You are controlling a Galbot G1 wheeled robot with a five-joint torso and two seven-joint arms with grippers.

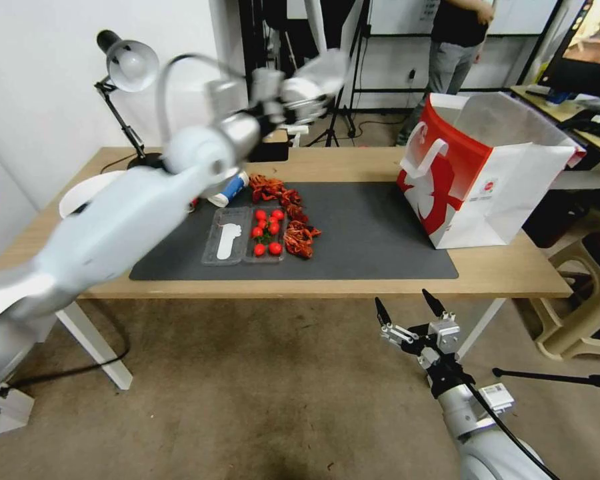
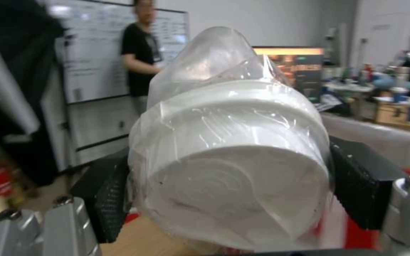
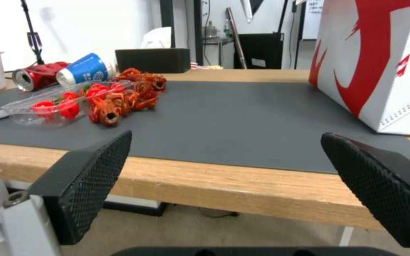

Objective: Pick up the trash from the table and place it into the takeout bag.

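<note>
Lidded cup (image 2: 229, 160): translucent white, wrapped in clear plastic, clamped between two black pads, held in the air.
Blue paper cup (image 3: 82, 70): lying on its side at the mat's far left, beside the can.
Crushed red can (image 3: 36, 75): on its side, open end showing.
Takeout bag (image 1: 487, 173): white with red side, upright and open on the table's right end.
Table (image 1: 353, 163): light wood, dark grey mat.

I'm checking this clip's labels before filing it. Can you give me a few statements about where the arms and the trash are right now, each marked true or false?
1. The left pincer grips a white lidded cup wrapped in clear plastic. True.
2. The right pincer is holding the blue paper cup. False: it is open and empty, in front of the table's front edge; the blue paper cup lies on the table.
3. The takeout bag stands upright and open at the table's right end. True.
4. The crushed red can is already in the bag. False: the crushed red can lies beside the blue paper cup.
</note>
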